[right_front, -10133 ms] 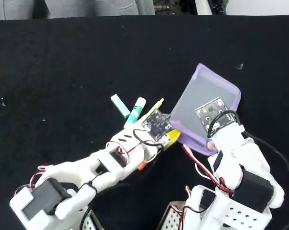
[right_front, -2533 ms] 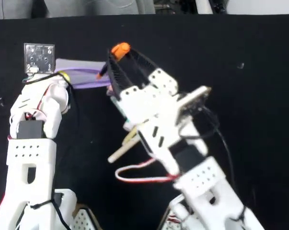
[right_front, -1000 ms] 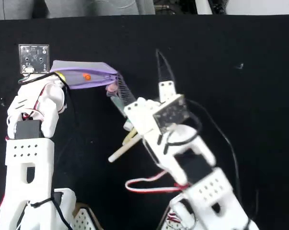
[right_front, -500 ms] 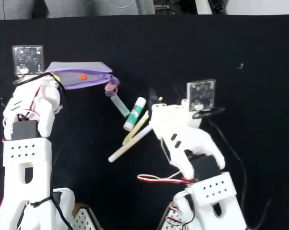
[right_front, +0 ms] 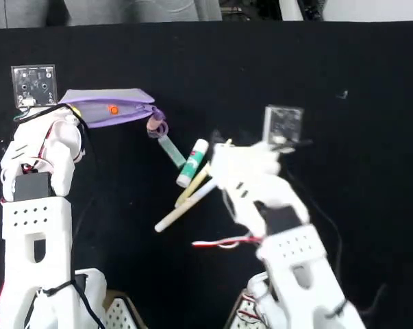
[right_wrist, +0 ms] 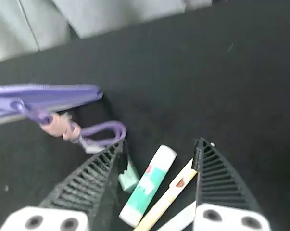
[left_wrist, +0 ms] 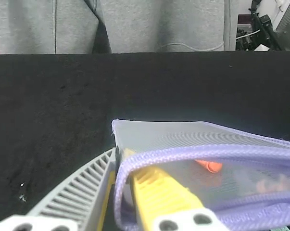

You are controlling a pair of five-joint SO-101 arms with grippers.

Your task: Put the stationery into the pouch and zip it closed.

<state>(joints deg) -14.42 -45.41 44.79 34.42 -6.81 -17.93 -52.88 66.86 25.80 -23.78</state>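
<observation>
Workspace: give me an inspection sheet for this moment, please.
Surface: black table.
Job's things: pouch held at one end, orange piece inside; glue stick, mint piece and pens lie loose on the table.
Clutter: nothing seen.
Tools: left tool shut on the pouch; right tool open over the glue stick.
Cables: red wire loops beside the right arm.
Surroundings: dark gear behind the table.

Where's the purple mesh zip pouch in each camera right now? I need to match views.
High view: purple mesh zip pouch at upper left.
Left wrist view: pouch close up, clamped in the left pincer.
Right wrist view: pouch beyond the open right pincer, seen edge-on.
Landmark: its purple pull loop, in high and right wrist views.
</observation>
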